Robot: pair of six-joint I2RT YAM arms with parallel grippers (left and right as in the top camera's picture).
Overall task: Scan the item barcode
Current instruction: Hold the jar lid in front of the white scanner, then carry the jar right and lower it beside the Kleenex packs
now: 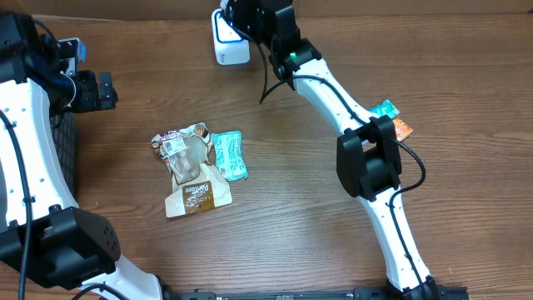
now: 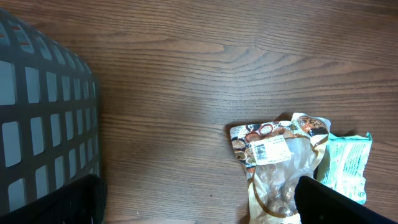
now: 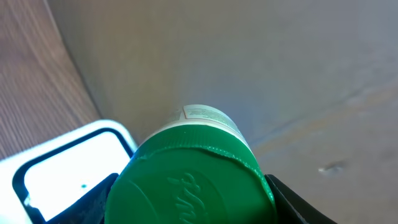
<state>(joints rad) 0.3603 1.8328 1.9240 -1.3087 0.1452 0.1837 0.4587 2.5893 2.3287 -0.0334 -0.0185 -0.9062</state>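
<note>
Green-capped jar point(image 3: 186, 171) clamped in right hand point(image 3: 189, 202), just beside white scanner point(image 3: 68, 165) at far edge of counter point(image 1: 291, 208). Step in hand, likely: presenting barcode. Next: turn jar till label faces scanner; barcode not visible. Left hand point(image 1: 93, 90) spread wide, empty, near basket point(image 2: 37, 112).
</note>
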